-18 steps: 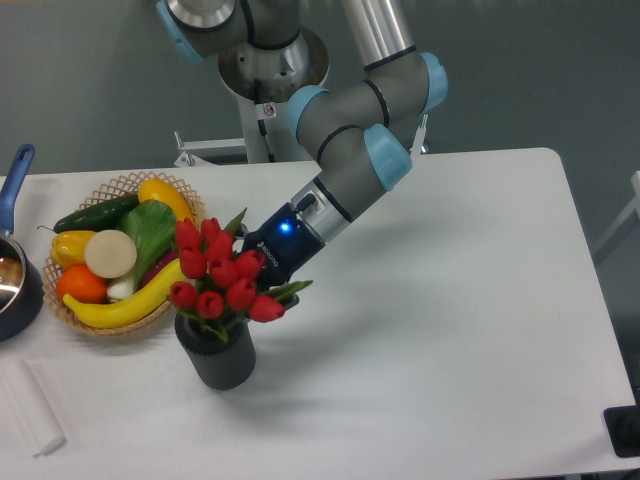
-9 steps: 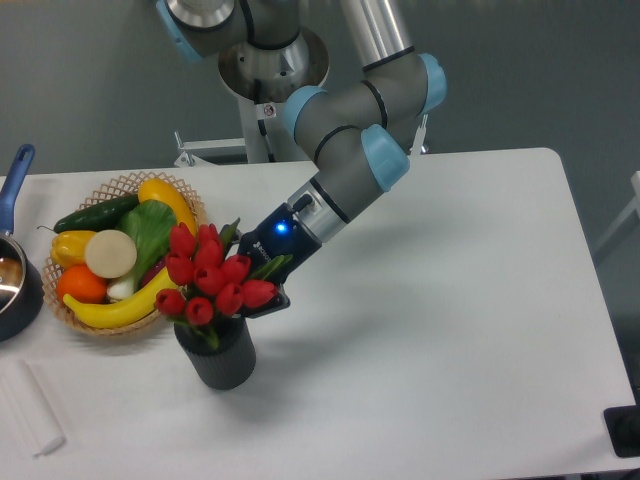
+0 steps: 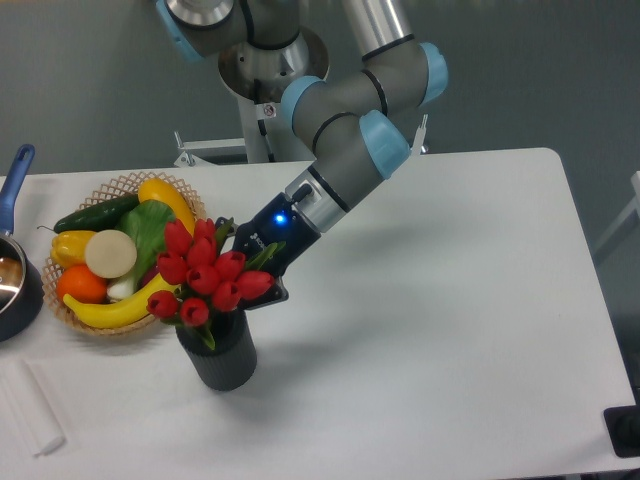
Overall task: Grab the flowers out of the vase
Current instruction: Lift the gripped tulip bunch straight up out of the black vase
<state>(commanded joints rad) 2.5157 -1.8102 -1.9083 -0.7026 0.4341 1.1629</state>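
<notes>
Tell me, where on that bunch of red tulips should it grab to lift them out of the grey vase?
Best low on the flowers, around the bundled stems and leaves just above the vase mouth, coming in from the side. The buds fan out wide and look easily crushed, while the stems gather into one narrow bundle. The gripper is already at the bunch's right side; its fingertips are hidden by the blooms.

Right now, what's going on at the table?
The gripper is pushed in among the flowers from the right, over the vase. The tulip heads hide its fingers, so a grasp can't be confirmed. The stems look still inside the vase mouth. A fruit basket sits just left.
</notes>
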